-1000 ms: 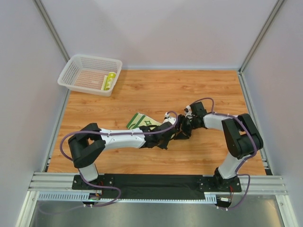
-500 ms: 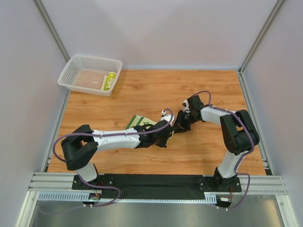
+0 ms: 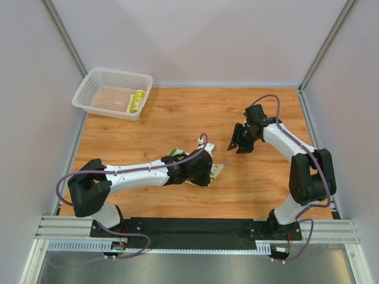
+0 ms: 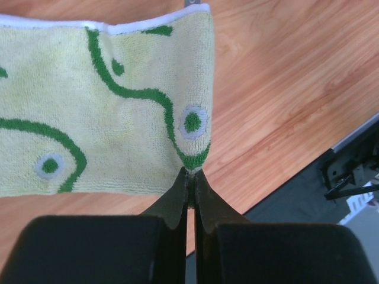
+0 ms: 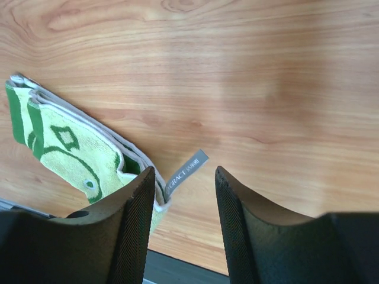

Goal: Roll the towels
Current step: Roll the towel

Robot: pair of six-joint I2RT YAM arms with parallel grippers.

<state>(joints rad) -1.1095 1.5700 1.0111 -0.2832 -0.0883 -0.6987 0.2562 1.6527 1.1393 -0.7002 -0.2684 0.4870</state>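
A cream towel [image 4: 106, 112] with green swirls lies folded on the wooden table, and my left gripper [image 4: 192, 171] is shut on its near corner. In the top view the towel [image 3: 217, 170] shows only at the edges, beside and under the left gripper [image 3: 207, 170]. My right gripper [image 3: 240, 142] hovers open up and to the right of it, apart from the cloth. In the right wrist view the towel [image 5: 65, 148] and its grey label [image 5: 186, 171] lie by the left finger of the right gripper [image 5: 183, 183], not between the pads. A rolled yellow-green towel [image 3: 137, 100] rests in the basket.
A white mesh basket [image 3: 103, 80] stands at the back left corner of the table. White walls with metal posts enclose the table on three sides. The black base rail [image 3: 195, 228] runs along the near edge.
The right gripper let go of the towel and drew back up and to the right. The left arm has lifted the towel's corner a little.
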